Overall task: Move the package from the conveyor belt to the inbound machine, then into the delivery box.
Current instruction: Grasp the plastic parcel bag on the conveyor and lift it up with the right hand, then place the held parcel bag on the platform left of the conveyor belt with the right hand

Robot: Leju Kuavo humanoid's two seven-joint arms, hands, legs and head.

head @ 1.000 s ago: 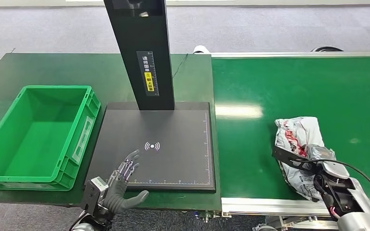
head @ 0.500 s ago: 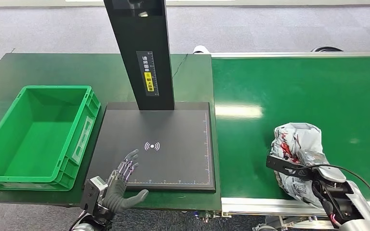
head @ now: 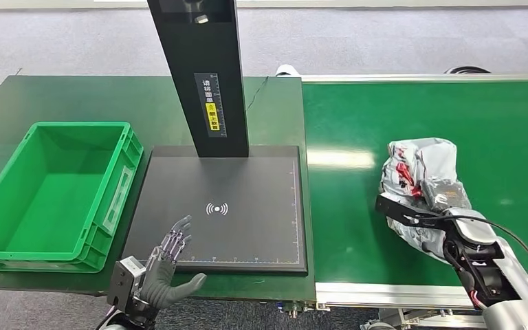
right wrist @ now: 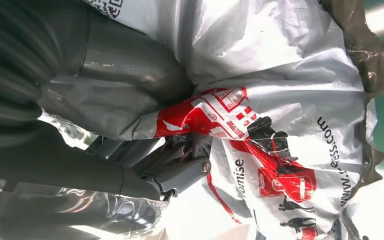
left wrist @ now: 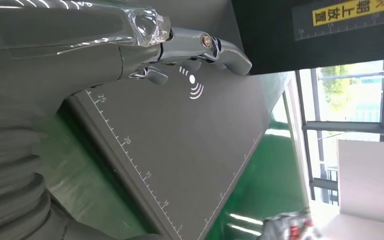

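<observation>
Head view: right robot hand (head: 447, 230) gripping crumpled grey-white package (head: 419, 172) over green conveyor belt (head: 357, 206), near its front edge; left robot hand (head: 168, 265) open, fingers spread, holding nothing, at front edge of black inbound machine (head: 247, 227); green delivery box (head: 14, 206) beside it on dark surface (head: 75, 96). Left wrist view: fingers (left wrist: 215, 47) extended above scanner plate (left wrist: 180, 145). Right wrist view: fingers (right wrist: 180, 160) dug into package (right wrist: 280, 75).

Left hand (left wrist: 105, 55) holds nothing; its fingers (left wrist: 215, 47) are extended over the dark scanner plate (left wrist: 180, 165), near the white signal mark (left wrist: 195, 85). Ruler marks (left wrist: 130, 150) run along the plate's near edge. The black post (left wrist: 320, 35) carries a yellow label (left wrist: 352, 11). The package (left wrist: 292, 230) is held above the green belt (left wrist: 260, 190), to the plate's right.
</observation>
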